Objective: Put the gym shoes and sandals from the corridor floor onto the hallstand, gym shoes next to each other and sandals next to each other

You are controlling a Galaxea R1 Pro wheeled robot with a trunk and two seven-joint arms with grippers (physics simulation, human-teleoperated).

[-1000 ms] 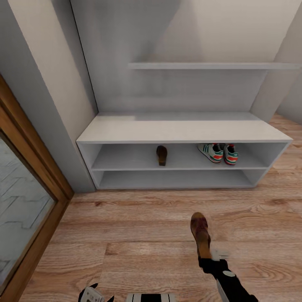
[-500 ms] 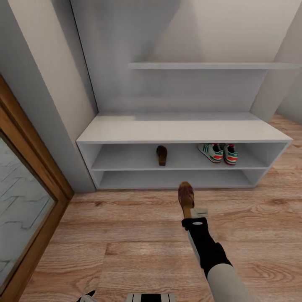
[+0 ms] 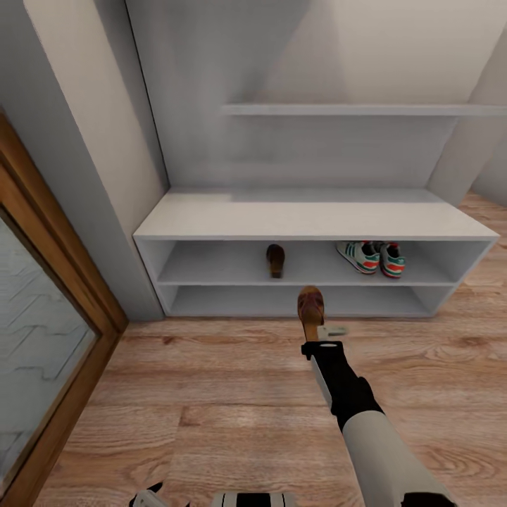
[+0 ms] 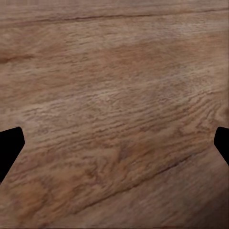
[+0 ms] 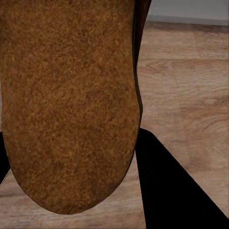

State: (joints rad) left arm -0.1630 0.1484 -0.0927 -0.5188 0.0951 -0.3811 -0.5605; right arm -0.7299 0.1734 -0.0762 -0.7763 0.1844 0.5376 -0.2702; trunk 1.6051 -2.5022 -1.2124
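One arm — the right — reaches forward, its pincer [image 3: 318,336] pinching a sandal [image 3: 310,310] before the hallstand [image 3: 310,220].

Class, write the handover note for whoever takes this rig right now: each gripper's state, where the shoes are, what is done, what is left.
Right gripper: shut on the second sandal, held above the corridor floor just in front of the hallstand.
Left gripper: open, empty, over the floor.
Done: both gym shoes sit side by side on the upper open shelf, towards its right; the first sandal sits on that shelf near its middle.
Left: set the held sandal beside the first one, then release.
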